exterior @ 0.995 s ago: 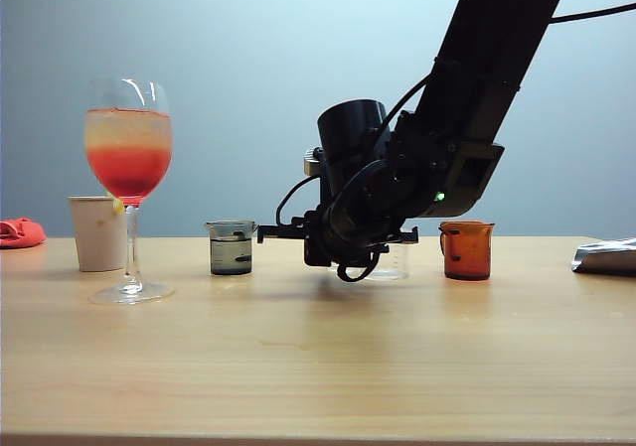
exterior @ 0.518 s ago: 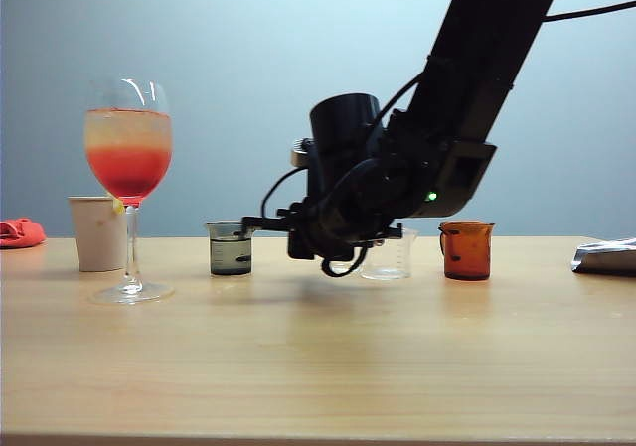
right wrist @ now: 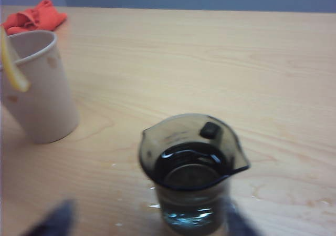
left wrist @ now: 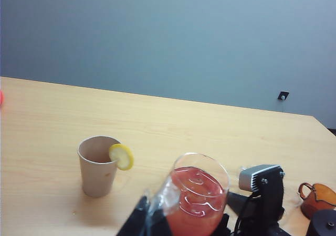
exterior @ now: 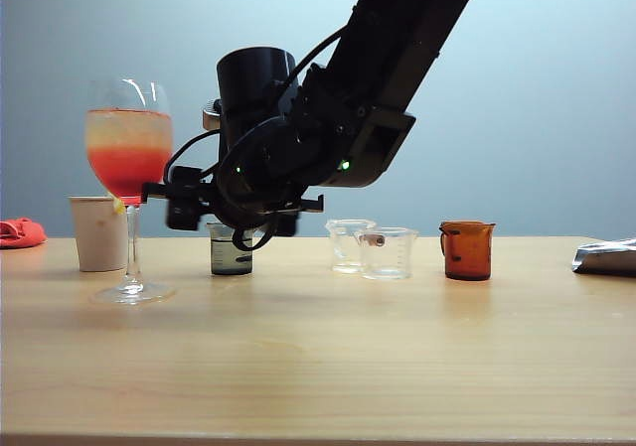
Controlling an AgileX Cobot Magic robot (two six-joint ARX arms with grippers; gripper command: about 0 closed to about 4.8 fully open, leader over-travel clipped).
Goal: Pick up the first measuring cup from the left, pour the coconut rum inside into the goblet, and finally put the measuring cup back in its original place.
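We find the right gripper hanging above the table, its jaws spread wide and holding nothing. The measuring cup stands just ahead, between its blurred fingertips. From outside, the arm hides the cup's upper part. The goblet stands off to the side. The left gripper is shut and empty; from outside, it is cut off.

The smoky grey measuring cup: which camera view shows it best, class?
The right wrist view: the measuring cup fills it, showing rim, lip and liquid. In the exterior view the right claw partly covers it. The left wrist view does not show it.
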